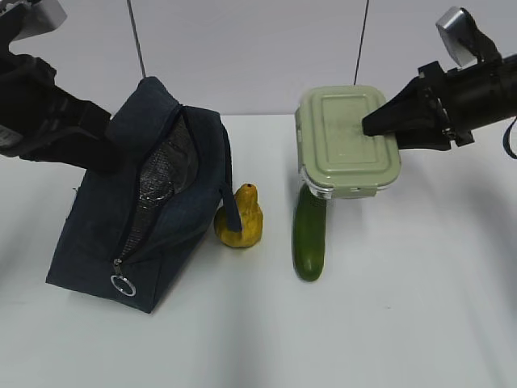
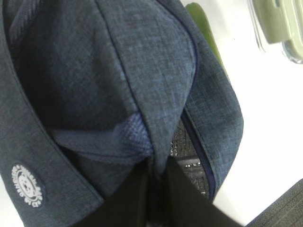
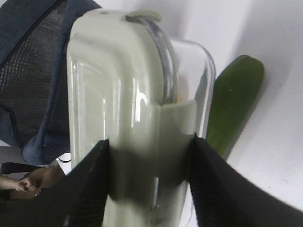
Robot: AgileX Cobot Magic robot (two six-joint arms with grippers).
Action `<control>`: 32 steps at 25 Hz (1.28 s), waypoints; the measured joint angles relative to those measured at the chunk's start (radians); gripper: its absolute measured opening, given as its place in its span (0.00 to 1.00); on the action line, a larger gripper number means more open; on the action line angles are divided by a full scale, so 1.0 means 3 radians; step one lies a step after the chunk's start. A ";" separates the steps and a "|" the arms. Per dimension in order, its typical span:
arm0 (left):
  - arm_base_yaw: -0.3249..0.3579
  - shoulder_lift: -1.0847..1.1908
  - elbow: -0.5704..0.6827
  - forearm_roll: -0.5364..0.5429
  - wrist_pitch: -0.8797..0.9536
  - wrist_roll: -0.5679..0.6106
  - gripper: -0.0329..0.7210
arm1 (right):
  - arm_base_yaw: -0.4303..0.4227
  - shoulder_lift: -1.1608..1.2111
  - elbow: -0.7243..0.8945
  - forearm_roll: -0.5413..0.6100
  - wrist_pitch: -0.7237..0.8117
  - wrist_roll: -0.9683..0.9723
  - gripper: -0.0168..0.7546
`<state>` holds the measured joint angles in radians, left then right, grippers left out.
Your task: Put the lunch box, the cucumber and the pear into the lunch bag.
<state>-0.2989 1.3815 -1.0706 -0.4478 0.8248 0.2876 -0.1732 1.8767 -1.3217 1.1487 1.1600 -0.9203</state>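
I see the lunch box (image 1: 349, 141) lifted off the desk (image 1: 420, 323) toward its far edge, clamped at its right end between the jaws of my right gripper (image 1: 378, 123). Just below it the cucumber (image 1: 309, 233) lies on the desk, with the pear (image 1: 239, 217) left of it, touching the lunch bag (image 1: 137, 202). The bag's zipper gapes open. My left gripper (image 2: 156, 189) pinches the bag's fabric, jaws closed on it.

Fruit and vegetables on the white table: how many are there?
2: a mottled yellow pear beside the dark navy fabric bag, and a smooth dark green cucumber partly under the lifted sage-lidded box. None visibly hidden.
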 joint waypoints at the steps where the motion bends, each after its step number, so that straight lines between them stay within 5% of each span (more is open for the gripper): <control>1: 0.0000 0.0000 0.0000 0.0000 0.0000 0.0000 0.04 | 0.0046 -0.0013 0.0000 0.0022 0.0013 0.0000 0.50; 17: 0.0000 0.0000 0.0000 0.0000 -0.0021 0.0000 0.04 | 0.0512 -0.0061 -0.0007 0.0552 0.0020 0.0019 0.50; 32: 0.0000 0.0000 0.0000 0.0000 -0.0075 0.0000 0.04 | 0.1084 -0.0061 -0.0500 0.0406 0.0021 0.0181 0.50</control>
<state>-0.2989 1.3815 -1.0706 -0.4478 0.8025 0.2876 0.1519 1.8583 -1.4719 1.2705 1.1662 -0.8660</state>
